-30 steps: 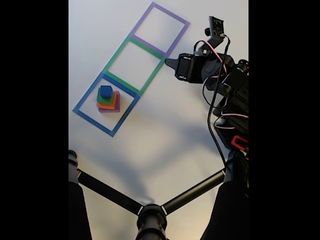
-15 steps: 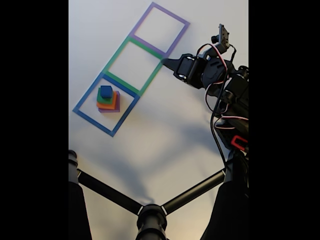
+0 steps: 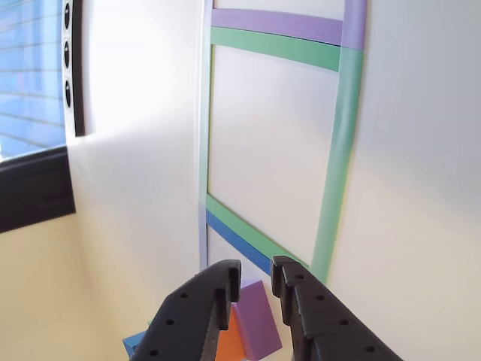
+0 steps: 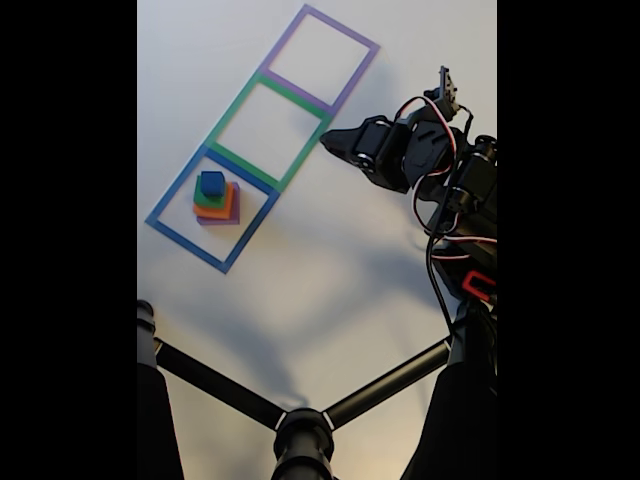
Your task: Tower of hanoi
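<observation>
Foam blocks of the tower of hanoi point(image 4: 215, 197) sit stacked inside the blue tape square point(image 4: 166, 200) on the tabletop point(image 4: 330, 270), with the blue cube on top. The hand point(image 3: 249, 284) hangs well apart from them, empty, fingers nearly closed. Judged risk: a descent with so narrow a gap could knock the cube or shove the stack. The green tape square point(image 4: 226, 112) and purple tape square point(image 4: 284, 42) hold nothing.

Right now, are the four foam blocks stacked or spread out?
Stacked. In the fixed view the blue cube tops the green cube, orange block and purple slab, all inside the blue tape square.
</observation>
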Controlling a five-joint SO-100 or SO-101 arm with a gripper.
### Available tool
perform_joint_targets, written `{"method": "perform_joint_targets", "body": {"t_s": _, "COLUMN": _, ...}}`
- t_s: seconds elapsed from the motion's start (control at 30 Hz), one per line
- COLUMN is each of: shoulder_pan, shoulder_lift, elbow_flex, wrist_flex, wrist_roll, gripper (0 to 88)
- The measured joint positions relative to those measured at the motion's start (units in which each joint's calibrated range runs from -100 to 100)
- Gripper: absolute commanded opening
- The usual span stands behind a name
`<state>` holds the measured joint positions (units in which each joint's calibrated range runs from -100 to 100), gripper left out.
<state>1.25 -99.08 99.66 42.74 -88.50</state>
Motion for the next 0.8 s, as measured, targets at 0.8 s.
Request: {"method": "perform_joint_targets", "body": {"t_s": 0.8, "shoulder_pan": 0.0, "shoulder_lift": -0.08, "elbow_flex": 0.0, "wrist_flex": 11.56, "wrist_roll": -11.12, "gripper": 6.3}}
